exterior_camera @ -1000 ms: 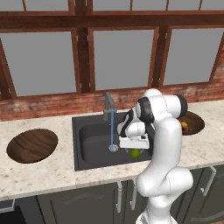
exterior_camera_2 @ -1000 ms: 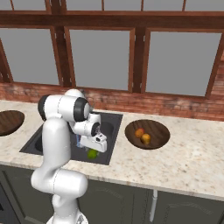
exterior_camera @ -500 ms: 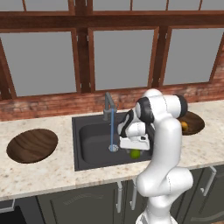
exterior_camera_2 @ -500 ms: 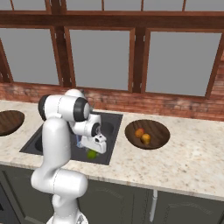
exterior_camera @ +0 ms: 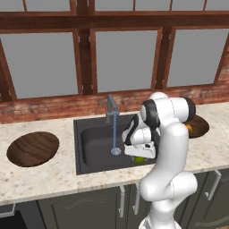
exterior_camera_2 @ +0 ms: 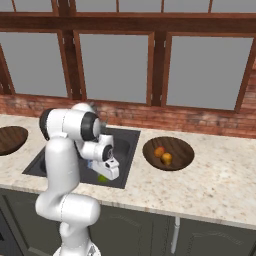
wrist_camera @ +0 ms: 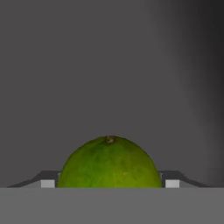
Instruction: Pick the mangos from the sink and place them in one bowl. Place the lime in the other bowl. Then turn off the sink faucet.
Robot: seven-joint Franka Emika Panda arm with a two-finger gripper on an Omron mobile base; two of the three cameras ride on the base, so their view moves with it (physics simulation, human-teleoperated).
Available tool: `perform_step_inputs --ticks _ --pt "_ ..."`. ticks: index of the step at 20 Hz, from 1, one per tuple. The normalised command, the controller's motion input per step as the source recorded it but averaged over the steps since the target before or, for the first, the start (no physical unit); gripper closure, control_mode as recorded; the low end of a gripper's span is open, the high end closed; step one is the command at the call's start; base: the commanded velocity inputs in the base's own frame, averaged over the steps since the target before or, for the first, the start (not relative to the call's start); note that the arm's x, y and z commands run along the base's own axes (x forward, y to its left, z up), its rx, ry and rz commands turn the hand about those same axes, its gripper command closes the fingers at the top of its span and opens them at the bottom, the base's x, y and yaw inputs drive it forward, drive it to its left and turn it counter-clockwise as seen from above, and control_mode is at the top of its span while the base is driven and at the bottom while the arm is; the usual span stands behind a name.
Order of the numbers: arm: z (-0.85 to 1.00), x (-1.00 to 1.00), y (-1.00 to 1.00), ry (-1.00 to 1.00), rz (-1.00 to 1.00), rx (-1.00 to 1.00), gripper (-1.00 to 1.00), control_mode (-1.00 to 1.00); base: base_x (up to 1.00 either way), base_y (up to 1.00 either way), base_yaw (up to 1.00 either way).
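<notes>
Robot arm reaching down into a dark sink (exterior_camera: 96, 143) over a lime (wrist_camera: 109, 162).

The fingers (wrist_camera: 49, 183) flank the lime at the sink's front right corner; whether they press it cannot be told. Two mangos (exterior_camera_2: 163, 155) lie in the wooden bowl (exterior_camera_2: 180, 149) on the surface right of the sink. Water runs from the faucet (exterior_camera: 110, 107).

speckled granite counter (exterior_camera: 53, 179), red brick backsplash (exterior_camera: 44, 109), wood-framed windows (exterior_camera: 127, 58), dark cabinets (exterior_camera: 85, 210)

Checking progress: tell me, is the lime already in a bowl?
No: the lime sits between the gripper's fingertips, low in the sink.
</notes>
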Motion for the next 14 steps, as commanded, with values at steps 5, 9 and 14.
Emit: perform_step_inputs --ticks 5,9,14 --pt "0.64 -0.3 0.0 -0.37 -0.08 -0.03 1.0 -1.0 0.0 0.0 0.0" --pt "1.0 -0.12 0.0 -0.48 -0.07 0.0 1.0 -1.0 0.0 0.0 0.0" --pt "1.0 -0.11 0.0 -0.42 -0.03 0.0 1.0 -1.0 0.0 0.0 0.0"
